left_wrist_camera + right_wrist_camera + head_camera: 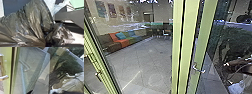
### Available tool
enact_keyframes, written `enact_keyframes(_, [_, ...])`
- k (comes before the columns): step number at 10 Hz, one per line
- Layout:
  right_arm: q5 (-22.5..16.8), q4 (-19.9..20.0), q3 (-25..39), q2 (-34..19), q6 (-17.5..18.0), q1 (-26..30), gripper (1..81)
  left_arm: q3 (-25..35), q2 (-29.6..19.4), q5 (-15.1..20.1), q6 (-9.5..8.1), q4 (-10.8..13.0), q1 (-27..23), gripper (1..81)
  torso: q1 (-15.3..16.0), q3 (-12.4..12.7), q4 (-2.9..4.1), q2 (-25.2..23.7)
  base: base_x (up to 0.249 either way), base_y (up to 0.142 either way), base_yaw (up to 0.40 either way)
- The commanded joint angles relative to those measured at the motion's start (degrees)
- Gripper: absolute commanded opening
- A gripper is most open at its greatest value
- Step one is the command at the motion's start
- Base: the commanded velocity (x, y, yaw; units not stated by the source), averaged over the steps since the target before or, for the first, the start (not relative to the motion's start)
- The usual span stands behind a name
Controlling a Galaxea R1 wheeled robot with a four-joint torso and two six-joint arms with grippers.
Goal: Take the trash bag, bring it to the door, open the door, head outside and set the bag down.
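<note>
While the left jaws clamp the trash bag, the level door handle lies right, nearer the right arm, jaw state indeterminable.

pictures hung on a pale wall at upper left, orange and brown seating stood below, grey tiled floor spread mid-frame, sunlight streaked it lower left, dark foliage showed at right

In the left wrist view, the left gripper is clenched tight around its load, and an angled grey bar of the robot is seen near it. Dark parts of the right gripper are glimpsed in the right wrist view (its state can hardly be read).
</note>
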Motion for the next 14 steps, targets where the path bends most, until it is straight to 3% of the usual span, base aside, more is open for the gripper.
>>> enact_keyframes(1, [-6.2,-8.4,-3.0,-1.9,-1.2,9.5,81.1,0.4,0.4,5.7,0.01,-1.0,-1.3,1.0,0.0,-0.1,-0.02,0.0,0.000,0.000,0.000])
enact_keyframes(5, [-3.3,-8.1,-7.0,-4.8,-5.8,8.9,81.1,0.4,0.6,6.2,0.01,-1.0,-1.4,1.0,-0.1,0.5,0.04,0.0,0.000,0.000,0.000])
enact_keyframes(6, [-3.0,-8.1,-7.6,-5.1,-6.4,8.9,81.1,0.4,0.6,6.2,0.01,-1.0,-1.4,1.0,-0.1,0.5,-2.74,0.0,0.000,0.000,0.000])
enact_keyframes(7, [-3.0,-8.1,-7.8,-5.5,-6.9,8.8,81.1,0.4,0.7,6.2,0.01,-1.0,-1.3,1.0,-0.1,0.5,-4.37,0.0,0.000,0.000,0.000])
enact_keyframes(8, [-3.0,-8.0,-7.9,-5.6,-7.0,8.8,81.1,0.4,0.7,6.2,0.01,-1.0,-1.4,1.0,-0.1,0.5,-1.55,0.0,0.000,0.000,0.000])
enact_keyframes(9, [-2.9,-8.1,-8.2,-6.2,-7.7,8.5,81.1,0.4,0.7,6.2,0.01,-1.0,-1.3,1.0,0.0,0.5,-2.82,0.0,0.000,0.000,0.000])
enact_keyframes(10, [-2.3,-8.1,-9.3,-6.6,-8.4,8.2,81.1,0.4,0.7,6.2,0.01,-1.0,-1.3,1.0,-0.1,0.5,-3.63,0.0,0.000,0.000,0.000])
enact_keyframes(14, [4.1,-8.0,-16.7,-8.9,-9.5,6.9,81.1,0.4,0.9,6.2,0.01,-1.0,-1.2,1.0,-0.1,0.5,-3.70,0.0,0.000,0.000,0.000])
